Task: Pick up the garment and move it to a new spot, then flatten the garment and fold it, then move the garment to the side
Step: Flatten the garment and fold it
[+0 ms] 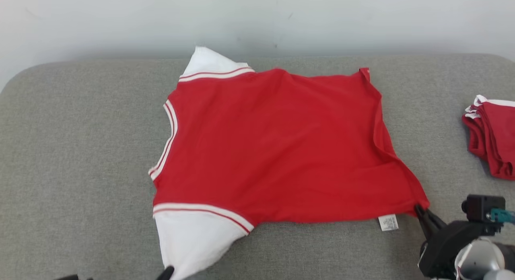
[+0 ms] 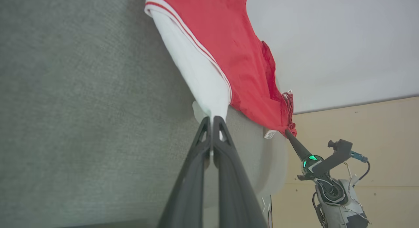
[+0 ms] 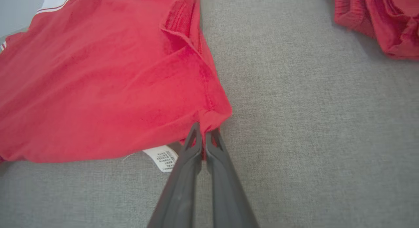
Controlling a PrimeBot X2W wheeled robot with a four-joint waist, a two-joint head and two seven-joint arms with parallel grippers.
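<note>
Garment (image 1: 273,143) lies spread; left gripper (image 2: 212,119) pinches its near white sleeve (image 2: 196,74), right gripper (image 3: 204,132) its hem corner (image 3: 216,111); right wrist view shows the label (image 3: 162,157) print.

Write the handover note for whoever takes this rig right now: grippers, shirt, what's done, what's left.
Left gripper: jaws shut on the end of the near white sleeve.
Right gripper: jaws shut on the near hem corner of the red shirt, beside its white label.
Shirt: spread across the middle of the grey table, neck to the robot's left, hem to its right. A pile of red clothes sits at the table's right edge.
Done: shirt laid out, nearly flat; the hem edge is rolled over.
Left: smooth that edge, fold the shirt, move it aside.
</note>
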